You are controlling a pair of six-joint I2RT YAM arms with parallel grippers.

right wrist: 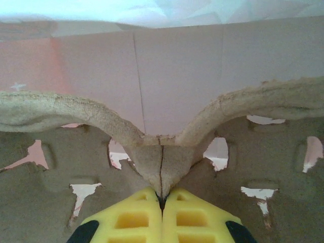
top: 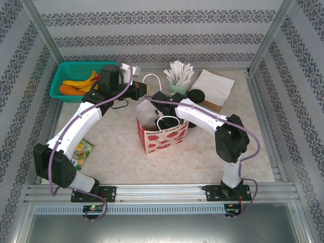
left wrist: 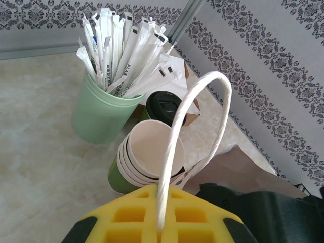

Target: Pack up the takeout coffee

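The right claw [right wrist: 162, 205] was pressed together on the middle ridge of the brown pulp tray [right wrist: 66, 136], down inside the red-and-white paper bag [top: 163, 135]. The left claw [left wrist: 161, 225] pinched the bag's white handle [left wrist: 202, 96]. It should hold the handle up firmly so the mouth is wide. The tray should go down flat and slowly, without scraping the thin sides. The paper cups [left wrist: 152, 152] and black lid [left wrist: 164, 106] sat beside the cup of straws [left wrist: 98, 119] on the pale marble desk [top: 116, 147]. Flowery striped walls [top: 152, 20] stood around it.
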